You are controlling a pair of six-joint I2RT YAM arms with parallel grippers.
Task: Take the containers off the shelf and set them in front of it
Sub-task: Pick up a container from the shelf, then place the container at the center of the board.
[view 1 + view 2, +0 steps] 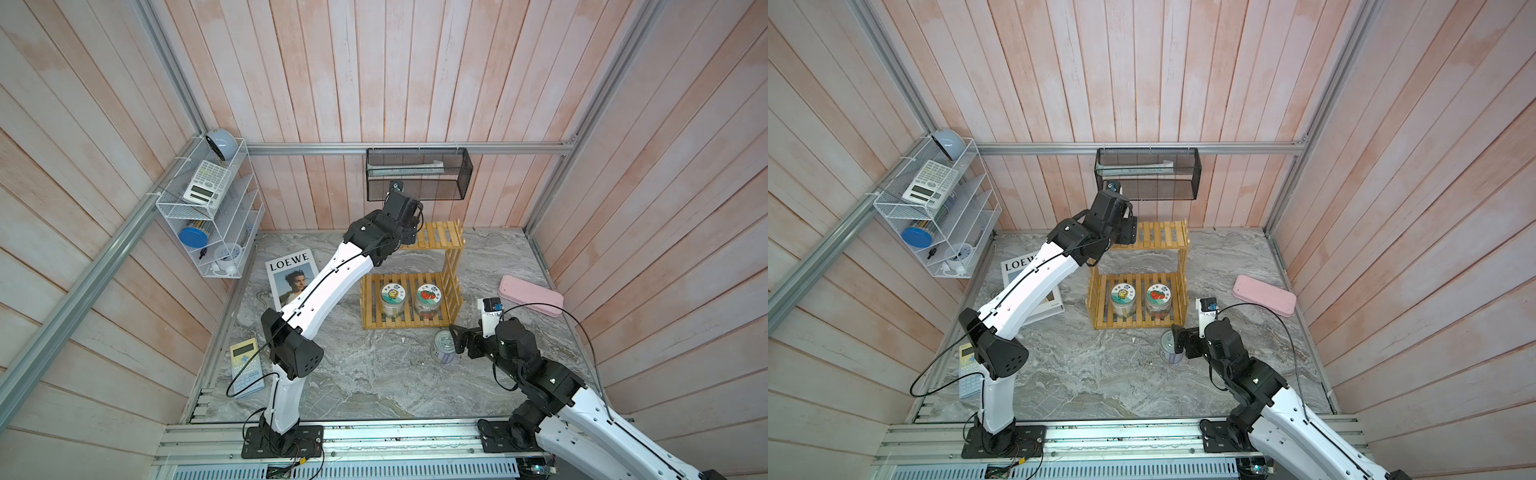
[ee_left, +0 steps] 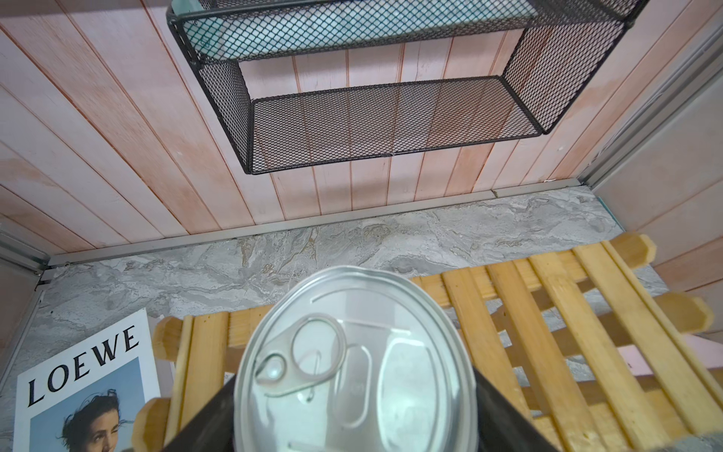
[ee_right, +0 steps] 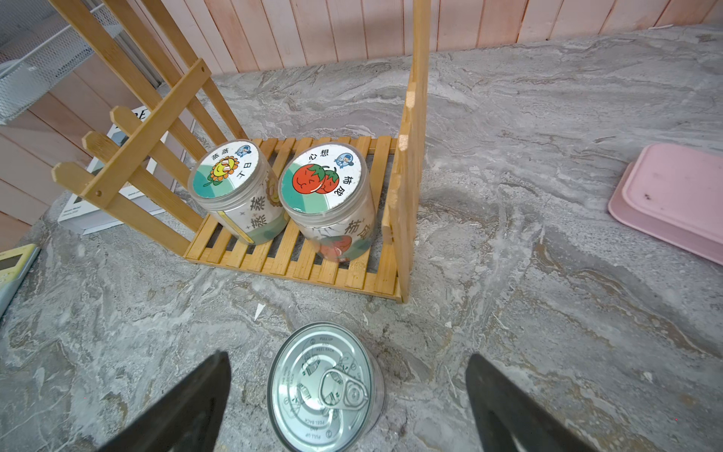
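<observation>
Left jaws clamp upright tin can (image 2: 356, 364) on shelf (image 1: 440, 237) top tier. Right jaws wide, above purple-label can (image 1: 442, 348) on table (image 3: 547, 352) w/o touching. 2 jars (image 3: 234, 184) lower tier, nearer right arm.

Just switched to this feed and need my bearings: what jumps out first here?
The left gripper grips a silver pull-tab can at the upper tier of the wooden shelf. In front of the shelf, the open right gripper is held above a purple-label can standing on the table, not touching it. The sunflower-lid jar and the tomato-lid jar sit side by side on the lower tier.
</observation>
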